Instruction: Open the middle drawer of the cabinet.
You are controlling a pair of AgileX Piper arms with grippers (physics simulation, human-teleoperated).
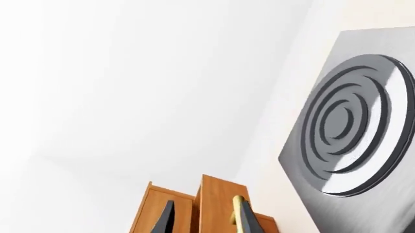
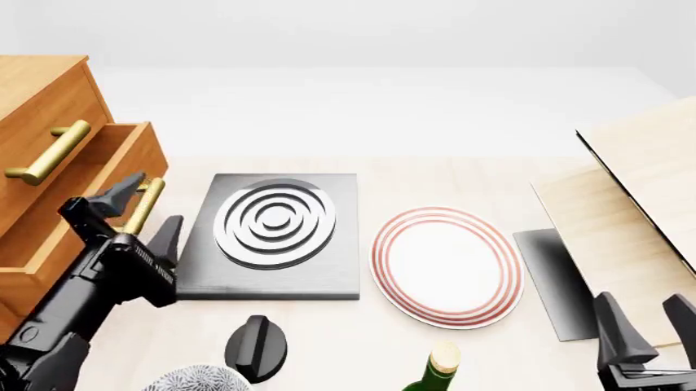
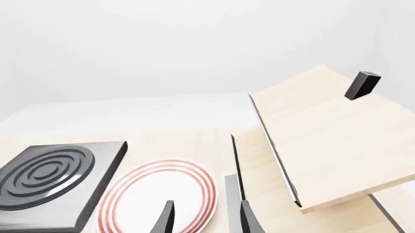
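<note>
The left gripper's [image 2: 139, 212] fingers [image 2: 117, 194] straddle the brass bar handle [image 2: 145, 205] of the middle drawer [image 2: 81, 195], one dark finger on either side of the bar, spread wide around it; whether the pads actually press on the brass I cannot tell from the front view, and the left wrist view shows only the two fingertips with a sliver of brass [image 1: 237, 206] against one of them; I judge it no grip on the handle. The drawer already stands out from the face of the cabinet [image 2: 38, 98], its open top and side wall showing below the uppermost drawer's handle [image 2: 46, 153], which lies flush and untouched; the lowest drawer is hidden behind the left arm. So the opening is well begun: the middle drawer is partly drawn, perhaps most of the way, though how much travel remains cannot be read here; what is left, at most, is a grip on the handle, a further pull toward the arms and then a release.

The right gripper [image 2: 641, 326] hangs idle at the near right edge of the table [image 2: 457, 179], fingers [image 3: 167, 218] spread and holding nothing, well apart from the cabinet. Between the arms lie a dark slab with raised concentric rings [image 2: 272, 232] and a red-rimmed white plate [image 2: 446, 265]; pale slanted boards [image 2: 641, 187] rise at the right.
</note>
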